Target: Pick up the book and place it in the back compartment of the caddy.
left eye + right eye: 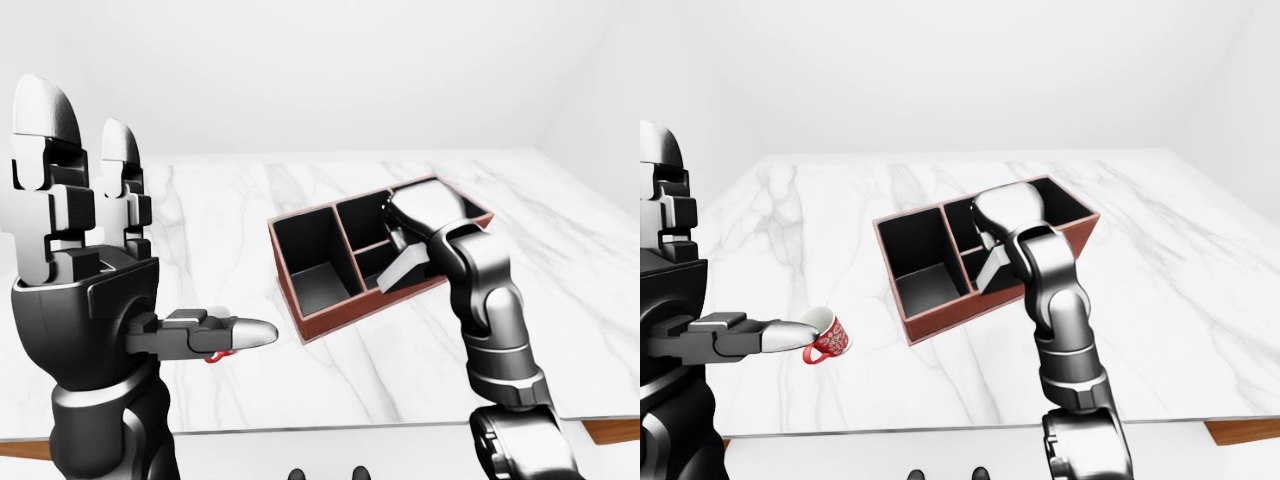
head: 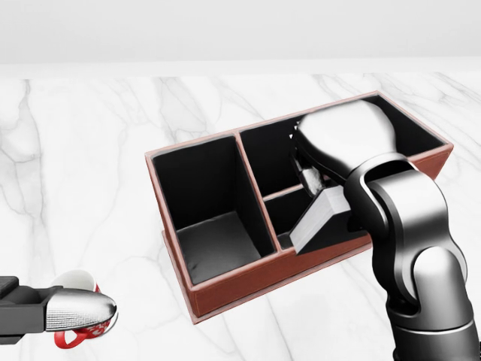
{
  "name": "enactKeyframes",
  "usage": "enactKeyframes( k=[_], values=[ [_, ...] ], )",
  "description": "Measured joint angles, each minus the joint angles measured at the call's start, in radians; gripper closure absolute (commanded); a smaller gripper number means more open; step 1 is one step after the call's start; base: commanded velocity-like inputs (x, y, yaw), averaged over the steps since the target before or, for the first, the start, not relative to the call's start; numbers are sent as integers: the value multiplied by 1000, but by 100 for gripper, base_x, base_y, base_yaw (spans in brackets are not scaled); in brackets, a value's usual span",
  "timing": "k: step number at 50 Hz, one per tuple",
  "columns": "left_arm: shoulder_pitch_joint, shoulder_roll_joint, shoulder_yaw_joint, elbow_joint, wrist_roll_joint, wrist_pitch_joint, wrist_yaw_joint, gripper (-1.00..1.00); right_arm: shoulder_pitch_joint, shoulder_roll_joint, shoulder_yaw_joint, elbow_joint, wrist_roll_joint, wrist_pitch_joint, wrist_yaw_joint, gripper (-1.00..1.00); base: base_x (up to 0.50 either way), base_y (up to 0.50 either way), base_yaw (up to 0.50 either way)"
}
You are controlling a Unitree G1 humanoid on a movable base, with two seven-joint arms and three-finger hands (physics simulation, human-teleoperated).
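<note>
**Book held tilted at the near wall of the caddy**

The right hand [image 2: 319, 169] was above the middle of the caddy [image 2: 197, 297], and its fingers were closed on the upper end of the book [image 2: 319, 222]. The book was tilted, with its page edges turned to the camera. In the head view its lower end overlapped the rim of the red wall at the bottom side of the caddy; whether it touched that wall could not be told. The long compartment along the top right of the caddy was mostly hidden behind the hand and the forearm.

The big compartment at the left of the caddy was open, and nothing was seen in it. The caddy lay at an angle on the marble table [image 2: 90, 165]. Wide bare table was on its left and above it in the head view. In the right-eye view the near edge of the table was well apart from the caddy.

The left hand [image 1: 75, 230] was raised at the left, its fingers straight and spread, holding nothing. A red and white mug [image 1: 825, 338] stood on the table just beside its thumb tip, well apart from the caddy.
</note>
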Motion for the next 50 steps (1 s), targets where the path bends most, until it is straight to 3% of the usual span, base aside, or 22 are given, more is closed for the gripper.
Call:
enactKeyframes(
  k=[50],
  values=[
    [-3,3,11,-3,-10,0,0,-100,-24,68,50,125,-126,0,0,100,0,0,0]
  ],
)
